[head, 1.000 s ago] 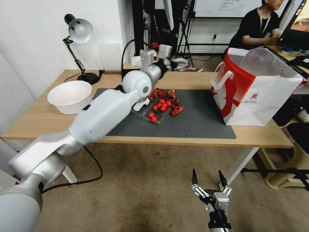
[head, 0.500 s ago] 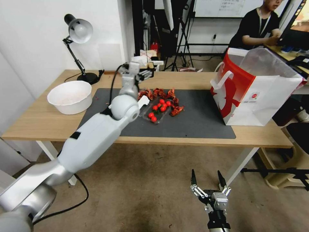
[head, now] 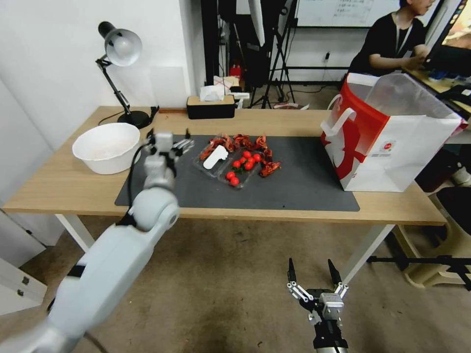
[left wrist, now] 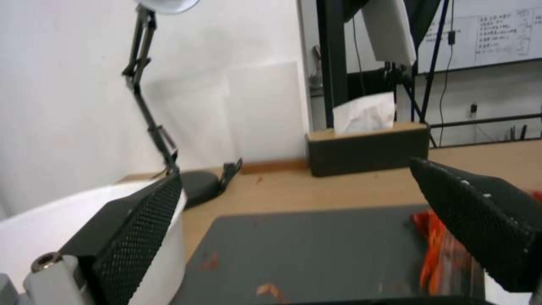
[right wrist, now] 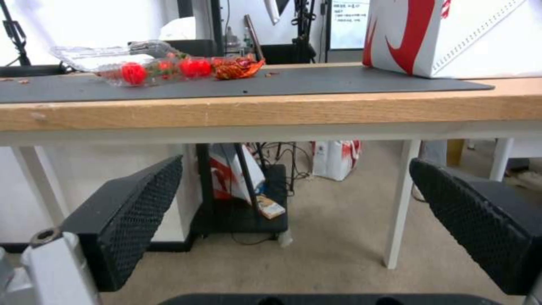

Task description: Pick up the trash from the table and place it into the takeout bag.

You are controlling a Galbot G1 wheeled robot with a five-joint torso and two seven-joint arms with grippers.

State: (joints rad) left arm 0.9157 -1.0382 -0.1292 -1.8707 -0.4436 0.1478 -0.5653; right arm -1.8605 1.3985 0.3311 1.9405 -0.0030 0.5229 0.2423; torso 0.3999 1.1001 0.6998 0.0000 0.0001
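**Left claw spread above the mat, thin plastic tray beside it**

The left claw (head: 169,143) hangs over the near-left part of the dark mat (head: 304,186) on the bench (head: 64,189), fingers parted and gripping nothing. The trash (head: 238,157) lies mid-mat, just to the claw's right: a clear plastic tray (head: 216,162) with small red tomatoes (head: 244,164), reddish shell scraps (head: 245,142) and a white spoon-like piece (head: 215,157). A white bowl (head: 105,147) sits off the mat near the desk lamp (head: 120,49). The takeout bag (head: 392,132) stands open-mouthed at the bench's right end, well apart from the tray.

The right claw (head: 314,284) is parked low, in front of the bench, with its fingers spread and nothing between them.

The tray looks light, thin and flexible, so a hard squeeze would likely buckle it and a tilt would spill the loose tomatoes and scraps. The rim on the near-left edge seems the best hold, pinched gently and kept level.
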